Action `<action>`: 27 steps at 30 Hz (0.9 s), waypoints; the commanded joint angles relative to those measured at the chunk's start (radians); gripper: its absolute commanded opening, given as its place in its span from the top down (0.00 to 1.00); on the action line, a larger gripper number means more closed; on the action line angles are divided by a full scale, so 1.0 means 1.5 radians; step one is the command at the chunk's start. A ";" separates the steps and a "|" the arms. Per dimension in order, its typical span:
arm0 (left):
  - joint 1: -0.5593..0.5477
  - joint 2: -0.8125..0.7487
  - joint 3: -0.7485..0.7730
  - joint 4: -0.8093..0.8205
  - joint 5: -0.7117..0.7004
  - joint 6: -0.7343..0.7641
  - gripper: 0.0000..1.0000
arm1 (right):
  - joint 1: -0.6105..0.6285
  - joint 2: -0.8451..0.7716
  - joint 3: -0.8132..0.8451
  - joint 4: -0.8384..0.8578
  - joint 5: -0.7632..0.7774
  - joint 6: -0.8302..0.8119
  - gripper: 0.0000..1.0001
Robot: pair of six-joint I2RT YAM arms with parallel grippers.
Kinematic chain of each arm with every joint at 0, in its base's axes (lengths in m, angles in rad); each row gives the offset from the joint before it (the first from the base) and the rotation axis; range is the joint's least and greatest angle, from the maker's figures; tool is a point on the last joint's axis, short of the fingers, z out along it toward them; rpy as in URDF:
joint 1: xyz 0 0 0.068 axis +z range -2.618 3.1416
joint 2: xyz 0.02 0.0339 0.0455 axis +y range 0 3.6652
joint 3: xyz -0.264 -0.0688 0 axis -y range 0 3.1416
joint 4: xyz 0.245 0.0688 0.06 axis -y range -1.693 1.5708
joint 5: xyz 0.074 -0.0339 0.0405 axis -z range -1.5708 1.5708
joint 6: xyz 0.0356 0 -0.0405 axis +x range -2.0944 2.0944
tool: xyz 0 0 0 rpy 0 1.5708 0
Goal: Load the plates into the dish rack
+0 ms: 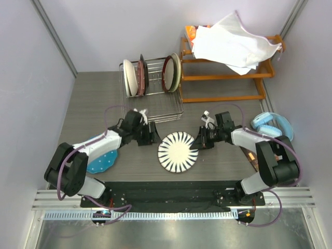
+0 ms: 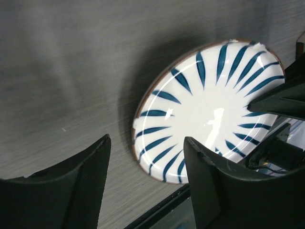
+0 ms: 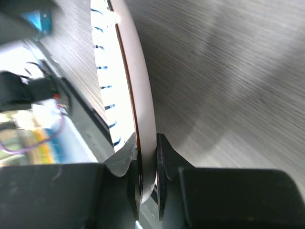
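Note:
The white plate with dark radial stripes (image 1: 178, 151) is at the table's near middle. My right gripper (image 1: 199, 141) is shut on its right rim. In the right wrist view the jaws (image 3: 147, 162) pinch the rim and the plate (image 3: 138, 86) shows edge-on. My left gripper (image 1: 153, 134) is open and empty just left of it. The left wrist view shows the plate (image 2: 205, 105) beyond the spread fingers (image 2: 145, 181). The blue dotted plate (image 1: 101, 158) lies flat, partly under my left arm. The silver wire dish rack (image 1: 155, 106) holds upright plates at its left (image 1: 132, 78) and right (image 1: 173, 72).
An orange wooden slatted shelf (image 1: 228, 78) with a white cloth (image 1: 233, 44) on top stands at the back right, beside the rack. Blue headphones (image 1: 272, 127) lie at the right edge next to my right arm. Grey walls close in the left and right sides.

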 commanded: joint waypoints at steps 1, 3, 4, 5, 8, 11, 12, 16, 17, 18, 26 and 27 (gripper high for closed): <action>0.048 -0.087 0.178 -0.153 -0.005 0.175 0.36 | -0.003 -0.135 0.132 -0.218 -0.009 -0.174 0.99; 0.061 -0.123 0.227 -0.178 -0.048 0.244 0.33 | -0.003 -0.153 0.240 -0.323 -0.018 -0.239 0.99; 0.072 -0.146 0.251 -0.186 -0.067 0.263 0.32 | -0.003 -0.155 0.282 -0.347 -0.021 -0.255 0.99; 0.078 -0.154 0.311 -0.207 -0.117 0.289 0.30 | -0.003 -0.151 0.366 -0.373 -0.022 -0.265 0.99; 0.086 -0.160 0.389 -0.221 -0.277 0.339 0.19 | -0.003 -0.103 0.534 -0.358 0.008 -0.217 0.99; 0.123 -0.169 0.368 -0.169 -0.388 0.384 0.13 | 0.010 -0.043 0.670 -0.276 0.132 -0.143 0.99; 0.146 -0.173 0.357 -0.155 -0.416 0.389 0.10 | 0.017 -0.030 0.696 -0.252 0.222 -0.132 0.99; 0.223 -0.199 0.316 -0.116 -0.421 0.375 0.08 | 0.081 0.046 0.791 -0.104 0.525 -0.136 0.99; 0.233 -0.205 0.310 -0.115 -0.414 0.367 0.09 | 0.119 0.077 0.805 -0.079 0.598 -0.136 0.99; 0.248 -0.212 0.297 -0.114 -0.396 0.357 0.09 | 0.134 0.095 0.819 -0.055 0.644 -0.146 0.99; 0.255 -0.301 0.187 0.000 -0.334 0.398 0.09 | 0.257 0.316 1.066 0.068 1.007 -0.222 0.99; 0.255 -0.305 0.183 0.002 -0.325 0.402 0.09 | 0.261 0.333 1.079 0.072 1.013 -0.225 0.99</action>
